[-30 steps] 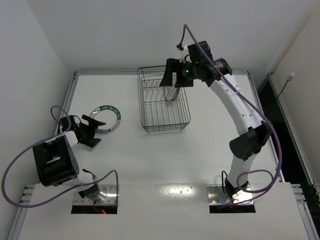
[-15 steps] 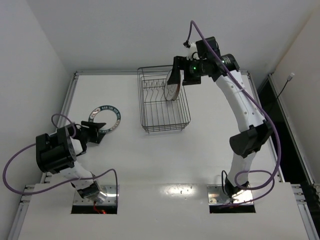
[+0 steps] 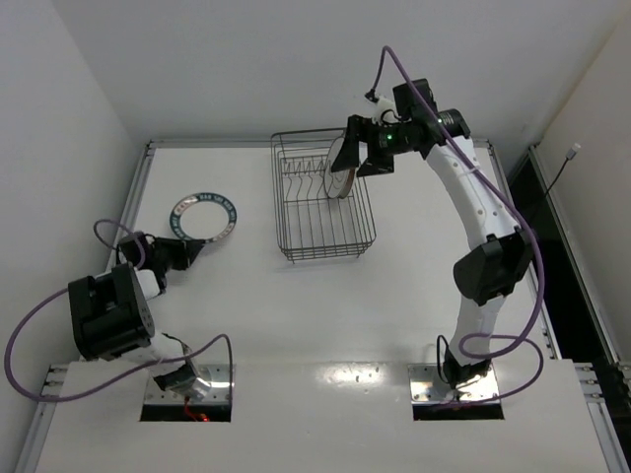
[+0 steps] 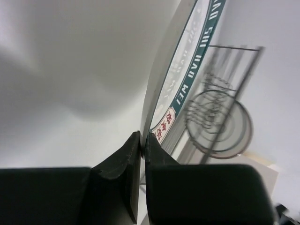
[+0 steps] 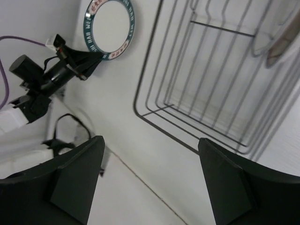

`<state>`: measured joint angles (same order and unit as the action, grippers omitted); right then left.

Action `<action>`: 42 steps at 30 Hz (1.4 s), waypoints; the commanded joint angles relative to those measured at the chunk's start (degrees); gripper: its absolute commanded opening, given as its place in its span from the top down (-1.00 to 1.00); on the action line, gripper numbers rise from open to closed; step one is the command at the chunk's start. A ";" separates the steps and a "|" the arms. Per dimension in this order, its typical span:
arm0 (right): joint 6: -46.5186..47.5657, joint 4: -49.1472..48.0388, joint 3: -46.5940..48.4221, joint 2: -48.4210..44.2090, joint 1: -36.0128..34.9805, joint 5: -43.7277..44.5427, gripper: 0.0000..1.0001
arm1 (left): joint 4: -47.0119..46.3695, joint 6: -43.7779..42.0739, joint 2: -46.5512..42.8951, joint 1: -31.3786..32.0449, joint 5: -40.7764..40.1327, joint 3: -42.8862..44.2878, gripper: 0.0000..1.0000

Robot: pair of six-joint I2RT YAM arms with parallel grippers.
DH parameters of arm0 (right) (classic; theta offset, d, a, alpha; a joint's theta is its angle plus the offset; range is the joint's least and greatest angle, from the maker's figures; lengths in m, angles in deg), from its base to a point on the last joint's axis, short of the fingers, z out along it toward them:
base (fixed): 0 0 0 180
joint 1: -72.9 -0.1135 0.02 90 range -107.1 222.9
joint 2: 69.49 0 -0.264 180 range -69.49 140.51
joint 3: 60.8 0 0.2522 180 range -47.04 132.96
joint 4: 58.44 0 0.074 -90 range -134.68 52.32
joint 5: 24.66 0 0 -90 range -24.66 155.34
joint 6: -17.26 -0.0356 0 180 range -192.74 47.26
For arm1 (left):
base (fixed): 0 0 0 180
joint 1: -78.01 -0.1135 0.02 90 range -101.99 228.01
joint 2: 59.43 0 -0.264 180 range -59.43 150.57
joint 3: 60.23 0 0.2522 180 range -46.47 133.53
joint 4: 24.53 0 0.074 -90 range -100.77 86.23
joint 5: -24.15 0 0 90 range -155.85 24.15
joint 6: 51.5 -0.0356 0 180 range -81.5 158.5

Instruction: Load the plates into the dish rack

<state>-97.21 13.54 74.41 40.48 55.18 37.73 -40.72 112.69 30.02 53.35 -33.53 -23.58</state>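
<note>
bench (image 3: 414, 286) carries dish rack (image 3: 323, 212), far centre; a plate (image 3: 342, 169) stands on edge between its prongs. teal-banded plate (image 3: 202, 218) sits at left, rim pinched by left end effector (image 4: 143, 140), likely for lifting. right end effector (image 5: 150, 159) gapes empty above rack.

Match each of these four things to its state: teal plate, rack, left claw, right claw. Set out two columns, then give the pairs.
Things
1. teal plate
2. rack
3. left claw
4. right claw

States
A. open and empty
B. holds an upright plate
C. left of the rack, rim pinched
D. shut on a rim

Pairs: 1-C, 2-B, 3-D, 4-A
</note>
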 commanded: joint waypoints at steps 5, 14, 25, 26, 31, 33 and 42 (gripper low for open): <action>-11.20 -20.56 -7.63 1.91 1.63 -26.07 -0.58 | -2.00 7.52 -9.82 2.42 3.01 11.29 1.00; -22.38 -35.19 -6.22 5.16 1.10 -32.50 -0.58 | -10.14 18.10 -9.11 20.08 3.02 17.35 1.00; -16.76 -26.66 -7.01 9.99 0.58 -25.12 -0.39 | 4.55 13.88 -10.35 32.83 3.37 24.83 1.00; -16.75 -26.66 -7.01 10.61 0.58 -25.12 -0.39 | 4.55 13.87 -10.35 32.84 3.37 24.83 1.00; -16.75 -26.66 -6.49 11.75 0.58 -24.50 -0.35 | 8.41 12.30 -9.83 36.17 3.37 28.42 1.00; -16.75 -26.66 -5.78 12.37 0.58 -23.81 0.01 | 10.26 11.59 -9.82 37.23 3.37 29.66 1.00; -15.00 -23.07 -4.04 9.74 1.10 -13.62 1.00 | 20.25 5.71 -5.17 38.55 8.20 34.22 0.47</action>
<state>-114.78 -10.63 66.87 53.05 56.23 15.96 -23.63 122.60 23.75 90.83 -30.17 5.86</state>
